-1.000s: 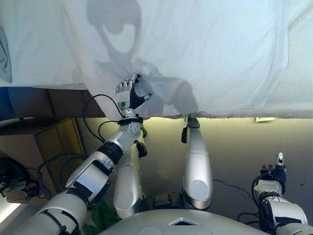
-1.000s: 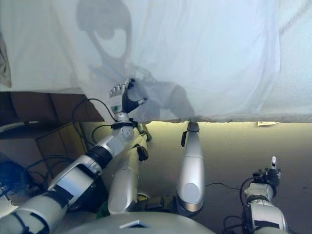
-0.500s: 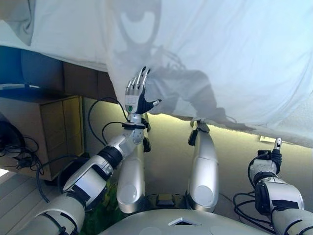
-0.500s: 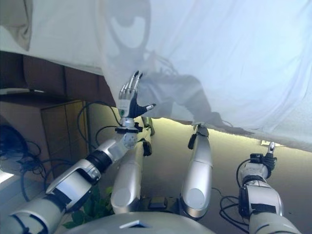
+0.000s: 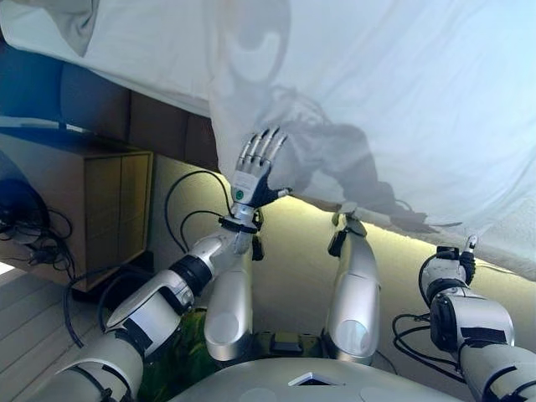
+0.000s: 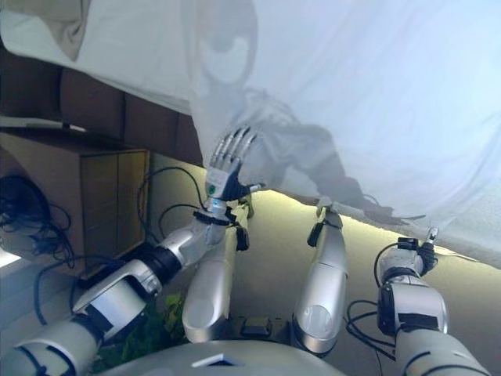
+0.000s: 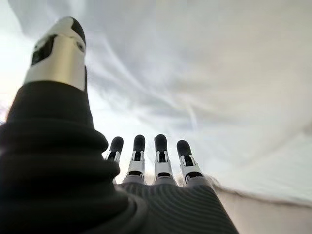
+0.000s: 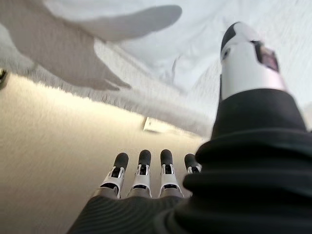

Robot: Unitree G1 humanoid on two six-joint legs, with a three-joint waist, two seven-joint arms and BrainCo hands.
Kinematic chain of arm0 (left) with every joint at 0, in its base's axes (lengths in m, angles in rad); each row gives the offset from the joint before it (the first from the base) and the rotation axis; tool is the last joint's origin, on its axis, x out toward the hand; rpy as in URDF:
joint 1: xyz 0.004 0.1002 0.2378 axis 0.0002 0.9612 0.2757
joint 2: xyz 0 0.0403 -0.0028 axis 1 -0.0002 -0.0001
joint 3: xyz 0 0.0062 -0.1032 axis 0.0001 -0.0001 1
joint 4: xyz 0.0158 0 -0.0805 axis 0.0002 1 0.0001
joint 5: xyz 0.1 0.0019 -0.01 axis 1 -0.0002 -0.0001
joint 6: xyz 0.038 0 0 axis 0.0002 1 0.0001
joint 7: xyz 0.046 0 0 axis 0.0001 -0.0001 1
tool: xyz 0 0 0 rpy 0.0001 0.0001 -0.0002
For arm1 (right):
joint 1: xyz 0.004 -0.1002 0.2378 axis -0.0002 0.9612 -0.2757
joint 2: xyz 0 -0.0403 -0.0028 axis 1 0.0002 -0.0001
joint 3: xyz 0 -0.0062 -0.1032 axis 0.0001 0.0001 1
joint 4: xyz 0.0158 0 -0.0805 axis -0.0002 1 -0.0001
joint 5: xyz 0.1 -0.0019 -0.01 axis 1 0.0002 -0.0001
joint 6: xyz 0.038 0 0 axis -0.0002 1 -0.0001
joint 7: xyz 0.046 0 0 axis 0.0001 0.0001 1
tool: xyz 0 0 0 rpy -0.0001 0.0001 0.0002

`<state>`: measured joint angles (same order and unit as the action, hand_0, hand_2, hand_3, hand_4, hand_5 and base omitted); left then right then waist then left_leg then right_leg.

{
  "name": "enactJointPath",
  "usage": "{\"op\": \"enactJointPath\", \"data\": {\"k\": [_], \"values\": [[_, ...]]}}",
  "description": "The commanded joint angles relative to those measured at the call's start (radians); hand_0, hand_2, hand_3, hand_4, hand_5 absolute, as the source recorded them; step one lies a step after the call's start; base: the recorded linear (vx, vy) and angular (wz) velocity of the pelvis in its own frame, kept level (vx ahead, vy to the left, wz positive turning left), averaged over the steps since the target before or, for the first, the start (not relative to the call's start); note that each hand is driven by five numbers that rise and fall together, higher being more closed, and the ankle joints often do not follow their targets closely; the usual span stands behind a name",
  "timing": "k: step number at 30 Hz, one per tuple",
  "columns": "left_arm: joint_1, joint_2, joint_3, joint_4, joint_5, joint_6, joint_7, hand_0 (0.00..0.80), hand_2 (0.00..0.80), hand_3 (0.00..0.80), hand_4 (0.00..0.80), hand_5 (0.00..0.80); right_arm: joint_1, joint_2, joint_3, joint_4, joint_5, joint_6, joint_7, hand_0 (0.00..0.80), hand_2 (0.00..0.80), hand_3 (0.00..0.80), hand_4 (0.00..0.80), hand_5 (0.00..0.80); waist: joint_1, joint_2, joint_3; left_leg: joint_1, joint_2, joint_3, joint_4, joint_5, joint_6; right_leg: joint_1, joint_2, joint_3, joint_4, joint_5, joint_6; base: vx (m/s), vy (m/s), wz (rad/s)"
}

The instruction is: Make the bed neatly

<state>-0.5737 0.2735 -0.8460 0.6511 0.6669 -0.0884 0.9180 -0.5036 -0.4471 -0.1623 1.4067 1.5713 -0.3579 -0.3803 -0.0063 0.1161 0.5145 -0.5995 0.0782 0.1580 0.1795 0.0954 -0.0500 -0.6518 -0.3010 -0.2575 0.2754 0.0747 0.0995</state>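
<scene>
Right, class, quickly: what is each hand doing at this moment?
Left hand: open, fingers straight, raised at the sheet, holding nothing.
Right hand: open, fingers straight, holding nothing.

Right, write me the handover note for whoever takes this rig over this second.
Left hand: open, fingers straight, raised at the hanging edge of the white sheet, holding nothing.
Right hand: open, low at the robot's right, clear of the sheet.
The sheet covers the bed and drapes over its near side, nearly flat and in the robot's shadow just beyond the left hand.
Done: sheet is on the bed.
Left: smooth the slight creases and square the hanging edge.
</scene>
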Motion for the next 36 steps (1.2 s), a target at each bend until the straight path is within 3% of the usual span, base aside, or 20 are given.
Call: {"op": "enactJointPath", "data": {"k": [1, 8, 16, 20, 23, 24, 25, 26, 36], "values": [[-0.057, -0.022, -0.020, -0.029, 0.085, 0.033, -0.027, 0.000, 0.000, 0.000, 0.000, 0.000, 0.016, -0.064, -0.004, 0.070, 0.045, -0.026, -0.053, 0.000, 0.000, 0.000, 0.000, 0.000, 0.004, 0.017, 0.006, -0.079, 0.073, -0.041, 0.016, 0.061, -0.058, 0.031, -0.075, 0.002, 0.003, 0.033, 0.122, -0.034, 0.012, 0.00], [-0.102, -0.030, -0.030, -0.010, 0.074, 0.015, -0.031, 0.000, 0.000, 0.000, 0.000, 0.000, -0.007, -0.085, -0.001, 0.079, 0.007, -0.015, -0.123, 0.000, 0.000, 0.000, 0.000, 0.000, -0.019, 0.021, 0.006, -0.096, 0.070, -0.020, 0.012, 0.067, -0.059, 0.009, -0.067, 0.020, -0.013, 0.039, 0.124, -0.016, 0.050, -0.04], [-0.123, -0.030, -0.025, -0.017, 0.048, -0.023, -0.037, 0.000, 0.000, 0.000, 0.000, 0.000, 0.004, -0.102, -0.007, 0.098, 0.000, 0.066, -0.163, 0.000, 0.000, 0.000, 0.000, 0.000, -0.040, 0.027, 0.006, -0.100, 0.071, -0.005, 0.020, 0.067, -0.060, -0.001, -0.070, 0.035, -0.012, 0.038, 0.122, 0.007, 0.050, -0.06], [-0.129, -0.031, -0.022, -0.032, 0.036, -0.004, -0.082, 0.000, 0.000, 0.000, 0.000, 0.000, 0.017, -0.093, -0.011, 0.091, -0.003, 0.054, -0.124, 0.000, 0.000, 0.000, 0.000, 0.000, -0.046, 0.026, 0.006, -0.098, 0.069, -0.002, 0.030, 0.062, -0.058, 0.000, -0.073, 0.039, -0.011, 0.040, 0.121, 0.014, 0.035, -0.01], [-0.131, -0.041, -0.031, -0.014, 0.017, 0.055, -0.139, 0.000, 0.000, 0.000, 0.000, 0.000, 0.010, -0.093, -0.009, 0.082, -0.021, 0.036, -0.116, 0.000, 0.000, 0.000, 0.000, 0.000, -0.049, 0.026, 0.006, -0.102, 0.064, -0.005, 0.046, 0.056, -0.057, -0.001, -0.077, 0.044, -0.006, 0.040, 0.119, 0.020, 0.030, -0.06], [-0.133, -0.045, -0.033, -0.005, 0.010, 0.076, -0.163, 0.242, 0.242, 0.242, 0.242, 0.242, 0.006, -0.094, -0.007, 0.080, -0.027, 0.032, -0.118, 0.000, 0.000, 0.000, 0.000, 0.000, -0.050, 0.026, 0.006, -0.104, 0.064, -0.006, 0.049, 0.056, -0.057, -0.003, -0.077, 0.046, -0.005, 0.040, 0.119, 0.017, 0.018, -0.06], [-0.134, -0.048, -0.038, -0.002, 0.005, 0.097, -0.180, 0.574, 0.574, 0.574, 0.574, 0.574, 0.003, -0.092, -0.006, 0.075, -0.032, 0.028, -0.123, 0.000, 0.000, 0.000, 0.000, 0.000, -0.051, 0.026, 0.006, -0.108, 0.063, -0.006, 0.051, 0.056, -0.057, -0.007, -0.079, 0.048, -0.002, 0.041, 0.120, 0.013, 0.012, -0.04], [-0.134, -0.054, -0.047, 0.013, -0.003, 0.115, -0.192, 0.800, 0.800, 0.800, 0.800, 0.800, -0.006, -0.092, -0.004, 0.070, -0.038, 0.025, -0.134, 0.000, 0.000, 0.000, 0.000, 0.000, -0.051, 0.026, 0.006, -0.112, 0.063, -0.007, 0.051, 0.056, -0.057, -0.011, -0.080, 0.050, 0.000, 0.041, 0.122, 0.008, 0.003, -0.04], [-0.133, -0.079, -0.049, 0.027, -0.024, 0.124, -0.161, 0.800, 0.800, 0.800, 0.800, 0.800, -0.004, -0.090, -0.009, 0.078, -0.043, 0.000, -0.107, 0.000, 0.000, 0.000, 0.000, 0.000, -0.057, 0.026, 0.006, -0.127, 0.064, 0.002, 0.032, 0.067, -0.059, -0.031, -0.072, 0.055, -0.003, 0.036, 0.124, 0.001, 0.013, -0.01]]}}
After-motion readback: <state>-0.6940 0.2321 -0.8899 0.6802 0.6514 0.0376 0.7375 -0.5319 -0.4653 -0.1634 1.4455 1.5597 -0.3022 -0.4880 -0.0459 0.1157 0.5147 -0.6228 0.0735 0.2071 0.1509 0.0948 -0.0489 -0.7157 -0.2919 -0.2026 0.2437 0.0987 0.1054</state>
